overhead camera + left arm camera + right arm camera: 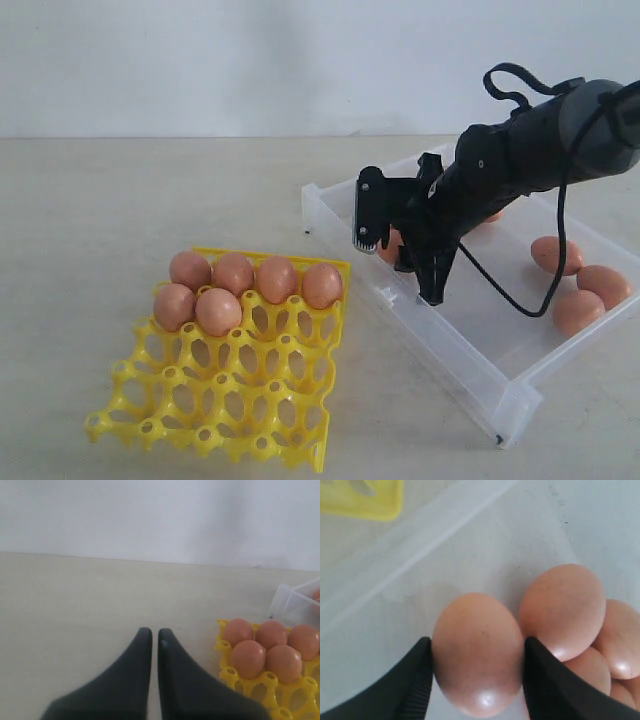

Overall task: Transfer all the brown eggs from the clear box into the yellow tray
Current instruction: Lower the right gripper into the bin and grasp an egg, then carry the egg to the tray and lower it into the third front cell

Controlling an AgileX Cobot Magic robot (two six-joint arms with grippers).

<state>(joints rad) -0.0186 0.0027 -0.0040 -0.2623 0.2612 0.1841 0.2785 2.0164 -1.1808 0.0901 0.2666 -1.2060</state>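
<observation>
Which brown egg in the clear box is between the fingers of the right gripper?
The egg with the black fingers against both its sides; its neighbours lie clustered beside it, outside the fingers.

you get bright, soft, even light with only faint shadows. a pale glint sits on the brown egg (477, 652) in the right wrist view. the right gripper's fingers (415, 685) and the left gripper's fingers (125, 690) look blurred.

We see a plain matte white wall (200, 60) standing behind a broad pale beige tabletop (120, 190) with a faintly mottled surface, both lit softly and evenly.
</observation>
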